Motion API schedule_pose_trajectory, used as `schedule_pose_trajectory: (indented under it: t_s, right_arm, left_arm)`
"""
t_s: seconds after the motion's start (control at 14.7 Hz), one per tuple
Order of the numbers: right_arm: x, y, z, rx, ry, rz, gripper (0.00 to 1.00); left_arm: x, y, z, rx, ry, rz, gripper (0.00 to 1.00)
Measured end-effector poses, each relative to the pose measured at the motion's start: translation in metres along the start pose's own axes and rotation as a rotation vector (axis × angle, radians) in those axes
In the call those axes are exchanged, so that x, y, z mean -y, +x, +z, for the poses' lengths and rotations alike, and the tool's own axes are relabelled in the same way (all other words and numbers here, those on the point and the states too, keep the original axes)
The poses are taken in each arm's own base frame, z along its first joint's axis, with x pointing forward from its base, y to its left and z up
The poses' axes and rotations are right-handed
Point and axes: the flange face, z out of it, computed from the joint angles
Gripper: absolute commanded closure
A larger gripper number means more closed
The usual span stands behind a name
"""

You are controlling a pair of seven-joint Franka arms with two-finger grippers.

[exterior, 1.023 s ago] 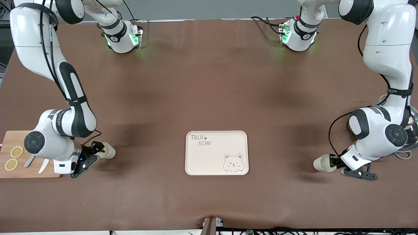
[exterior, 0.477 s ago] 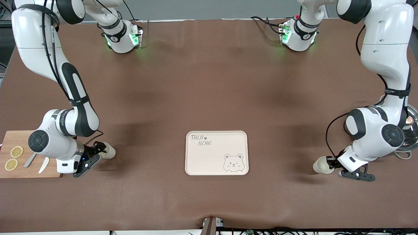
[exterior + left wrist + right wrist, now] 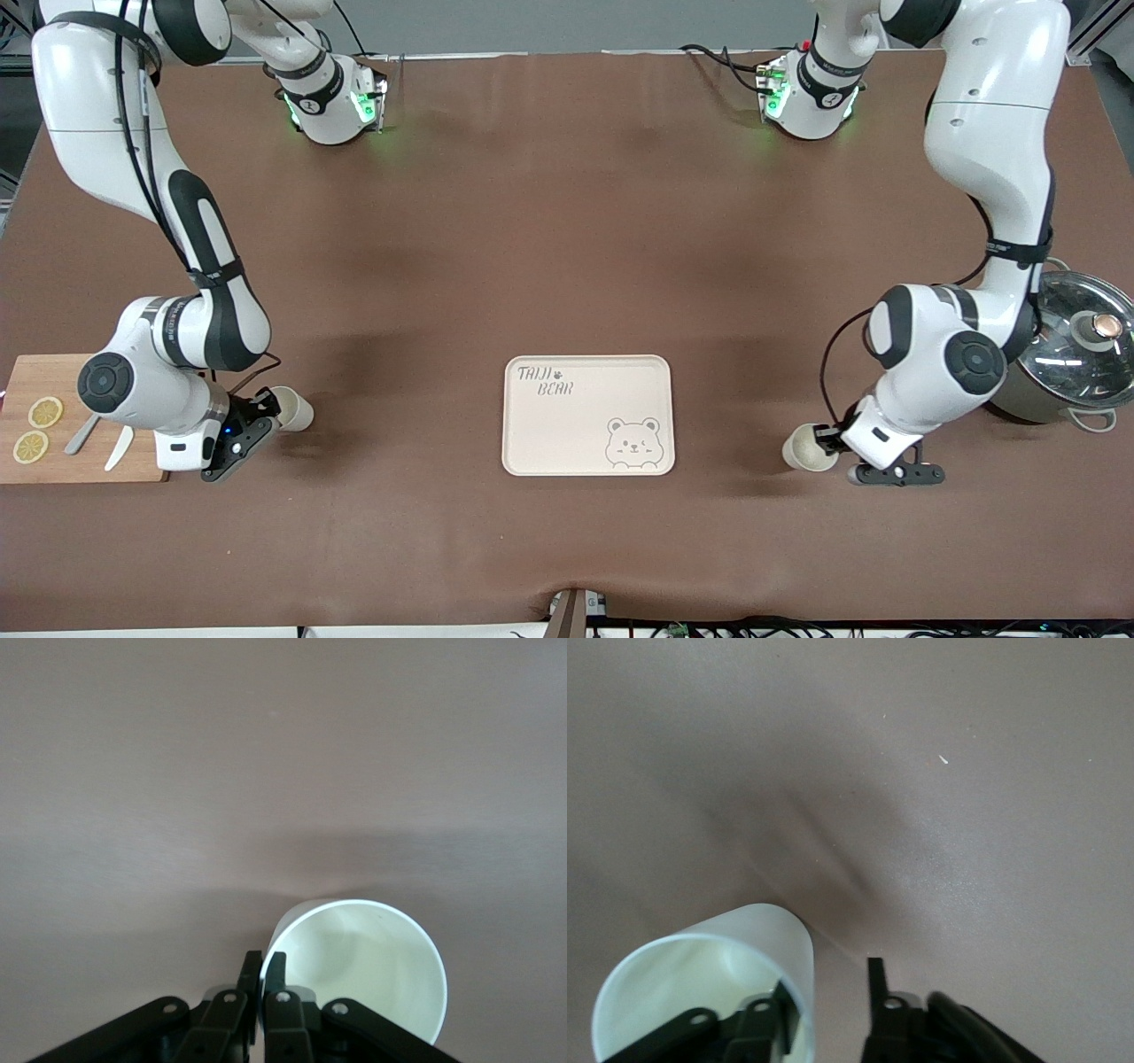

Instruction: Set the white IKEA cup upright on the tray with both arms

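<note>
both arms bent low: left gripper [image 3: 828,436] pinches a cup [image 3: 804,447] rim; right gripper [image 3: 266,418] is closing on another cup [image 3: 293,409]; both cups tipped sideways, tray [image 3: 588,416] between.

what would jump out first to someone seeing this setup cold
Two white cups, one at each gripper: the left gripper holds the left cup over the cloth beside the tray, and the right gripper is closing on the right cup near the cutting board.
</note>
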Motion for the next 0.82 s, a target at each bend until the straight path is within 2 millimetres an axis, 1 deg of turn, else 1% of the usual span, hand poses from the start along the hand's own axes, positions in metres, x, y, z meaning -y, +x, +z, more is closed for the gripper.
schedule_pose_trajectory:
  t_s: [0.07,0.27,0.55,0.82]
  right_arm:
    - [0.0,0.0,0.0,0.0,0.0,-0.002,1.0]
    - [0.003,0.003,-0.004,0.0,0.004,-0.007,1.0]
    - [0.002,0.002,-0.003,-0.001,0.003,-0.006,1.0]
    - [0.002,0.002,-0.004,-0.001,0.006,0.0,1.0]
  left_arm:
    - [-0.014,-0.002,-0.001,0.001,-0.003,-0.02,1.0]
    - [-0.059,-0.012,-0.008,0.021,-0.007,-0.074,1.0]
    - [-0.117,-0.028,-0.018,0.022,0.003,-0.139,1.0]
    - [-0.162,-0.046,-0.018,0.032,0.003,-0.191,1.0]
